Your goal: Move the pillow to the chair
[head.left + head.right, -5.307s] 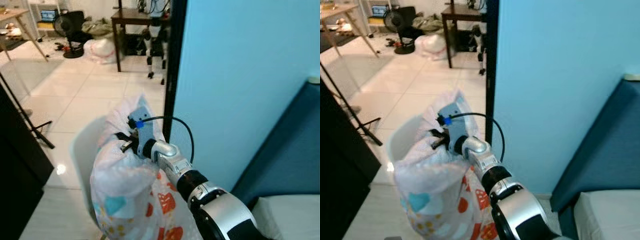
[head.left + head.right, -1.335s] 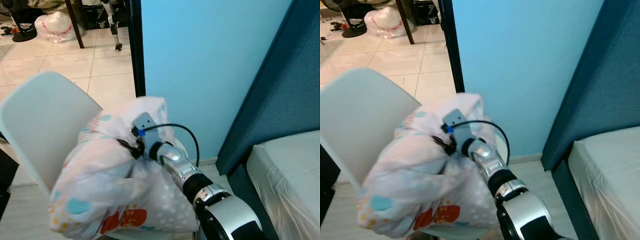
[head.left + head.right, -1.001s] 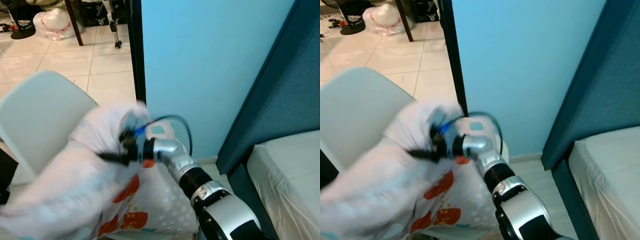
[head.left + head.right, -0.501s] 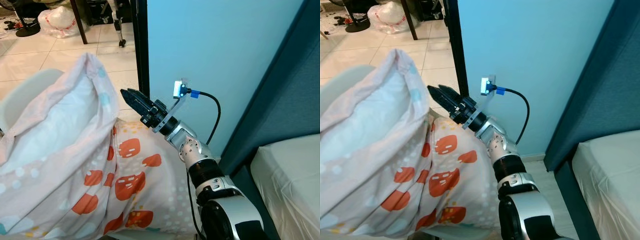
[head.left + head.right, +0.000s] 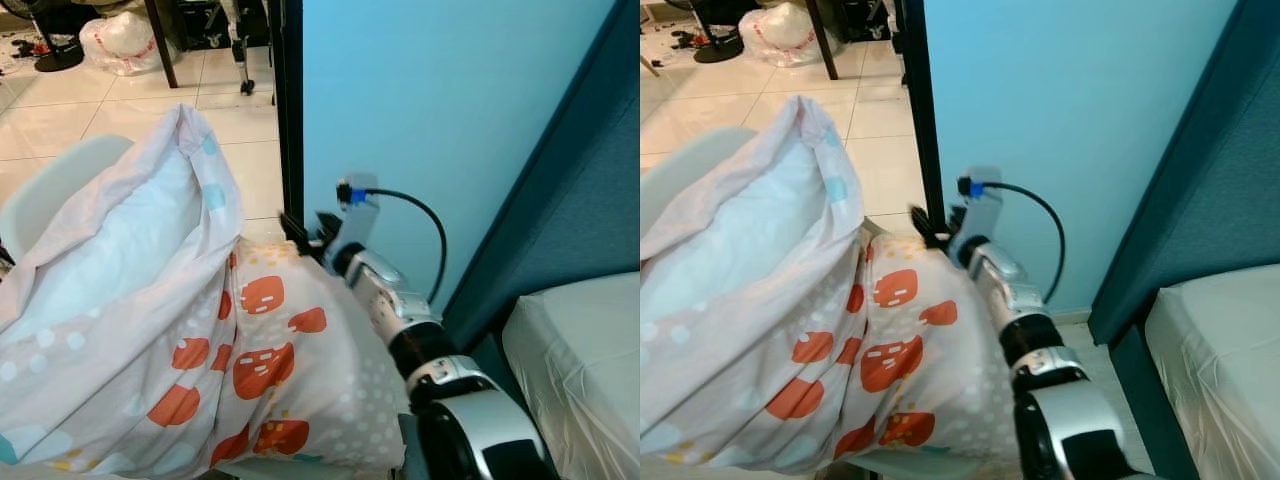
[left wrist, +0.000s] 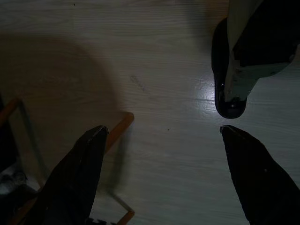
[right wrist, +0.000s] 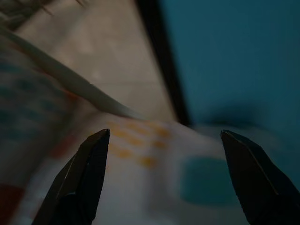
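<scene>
- Soft, creased printed cloth on pillow (image 5: 180,330).
- Smooth matt white plastic for chair (image 5: 45,195).
- Glossy tile floor (image 5: 150,110).
- Brushed silver metal on right arm (image 5: 400,310).

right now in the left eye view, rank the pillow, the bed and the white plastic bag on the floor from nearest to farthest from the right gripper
Measured from the right gripper:
1. Pillow: directly below and to the robot's left of the fingers, lying on the white chair.
2. Bed: off to the robot's right, past the blue wall.
3. White plastic bag: far ahead on the tiled floor, beyond the doorway.
</scene>
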You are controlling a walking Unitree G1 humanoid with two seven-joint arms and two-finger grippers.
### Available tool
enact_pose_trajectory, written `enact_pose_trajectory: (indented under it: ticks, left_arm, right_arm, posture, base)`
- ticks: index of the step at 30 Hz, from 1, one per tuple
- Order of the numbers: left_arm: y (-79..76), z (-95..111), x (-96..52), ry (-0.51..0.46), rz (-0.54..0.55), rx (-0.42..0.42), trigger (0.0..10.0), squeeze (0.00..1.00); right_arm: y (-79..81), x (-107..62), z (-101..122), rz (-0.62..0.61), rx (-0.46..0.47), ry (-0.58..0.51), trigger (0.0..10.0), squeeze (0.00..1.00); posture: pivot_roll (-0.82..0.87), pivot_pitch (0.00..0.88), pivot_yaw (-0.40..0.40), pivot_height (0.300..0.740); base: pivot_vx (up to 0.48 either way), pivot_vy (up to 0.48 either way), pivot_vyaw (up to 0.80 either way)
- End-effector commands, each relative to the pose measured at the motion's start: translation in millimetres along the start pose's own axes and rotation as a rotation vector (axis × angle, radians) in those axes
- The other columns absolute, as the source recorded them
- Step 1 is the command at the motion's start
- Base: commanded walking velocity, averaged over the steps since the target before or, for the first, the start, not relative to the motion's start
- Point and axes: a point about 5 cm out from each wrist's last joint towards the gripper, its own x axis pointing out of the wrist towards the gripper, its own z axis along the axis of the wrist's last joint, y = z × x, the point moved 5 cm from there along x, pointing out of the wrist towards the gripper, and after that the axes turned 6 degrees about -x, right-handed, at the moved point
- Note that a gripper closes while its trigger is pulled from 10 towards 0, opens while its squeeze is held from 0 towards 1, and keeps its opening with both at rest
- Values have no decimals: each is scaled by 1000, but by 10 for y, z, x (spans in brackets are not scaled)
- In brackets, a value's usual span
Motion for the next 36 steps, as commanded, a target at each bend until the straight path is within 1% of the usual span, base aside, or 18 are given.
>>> enact_pose_trajectory:
  ticks: [1,6,8,9,10,12,17,19,21,23,26,29,30,31,32,33,34,36]
  left_arm:
    - [-73,-104,-13,31,-24,4,10000,0]
    - [-87,-99,-13,30,-30,8,10000,0]
    - [-100,-85,-10,28,-34,11,10000,0]
    - [-100,-85,-10,28,-34,11,10000,0]
    - [-105,-78,-9,28,-36,12,10000,0]
    - [-105,-77,-9,28,-36,12,10000,0]
    - [-117,-82,-10,30,-40,15,10000,0]
    - [-119,-83,-10,30,-41,15,10000,0]
    - [-126,-86,-11,31,-42,13,10000,0]
    - [-129,-87,-11,31,-43,13,10000,0]
    - [-140,-96,-13,33,-43,7,10000,0]
    - [-143,-98,-13,34,-43,6,10000,0]
    - [-145,-99,-13,34,-43,4,10000,0]
    - [-145,-99,-13,34,-43,4,10000,0]
    - [-147,-100,-13,34,-43,3,10000,0]
    - [-151,-99,-13,34,-43,2,10000,0]
    - [-151,-99,-13,34,-43,2,10000,0]
    - [-160,-93,-13,32,-45,0,10000,0]
  right_arm:
    - [-9,-14,-70,-18,-43,47,10000,0]
    - [-197,-91,-26,-64,-138,88,10000,0]
    - [-289,-153,-110,-63,-205,168,10000,0]
    - [-289,-153,-110,-63,-205,168,10000,0]
    - [-290,-189,-239,-34,-209,236,10000,0]
    - [-277,-197,-275,-25,-200,253,10000,0]
    - [-58,-308,-937,56,-155,501,10000,0]
    - [-5,-322,-1011,66,-127,525,10000,0]
    - [138,-320,-1132,87,-24,556,10000,0]
    - [173,-325,-1167,92,-11,568,10000,0]
    - [128,-444,-1414,57,-107,730,10000,0]
    - [142,-456,-1439,67,-94,740,10000,0]
    - [126,-461,-1455,63,-93,739,8196,0]
    - [126,-461,-1455,63,-93,739,8196,0]
    - [98,-469,-1470,51,-93,738,4706,0]
    - [43,-486,-1494,26,-100,743,0,0]
    - [43,-486,-1494,26,-100,743,0,0]
    - [-149,-536,-1527,-62,-96,749,0,0]
  posture:
    - [9,109,-40,556]
    - [-2,112,-34,556]
    - [-5,114,-35,556]
    - [-5,114,-35,556]
    - [-9,113,-34,556]
    - [-9,113,-34,556]
    - [-11,116,-35,556]
    - [-11,116,-35,556]
    - [-9,117,-39,556]
    - [-9,117,-39,556]
    - [-5,114,-42,556]
    - [-5,114,-42,556]
    - [-6,112,-46,556]
    - [-6,112,-46,556]
    - [-6,113,-47,556]
    - [-6,112,-48,556]
    - [-6,112,-48,556]
    - [-9,112,-49,556]
  base:
    - [0,0,0]
    - [0,0,0]
    - [0,0,0]
    - [0,0,0]
    - [0,0,0]
    - [0,0,0]
    - [0,0,0]
    - [0,0,0]
    - [0,0,0]
    - [0,0,0]
    - [0,0,0]
    - [0,0,0]
    - [0,0,0]
    - [0,0,0]
    - [0,0,0]
    - [0,0,0]
    - [0,0,0]
    - [0,0,0]
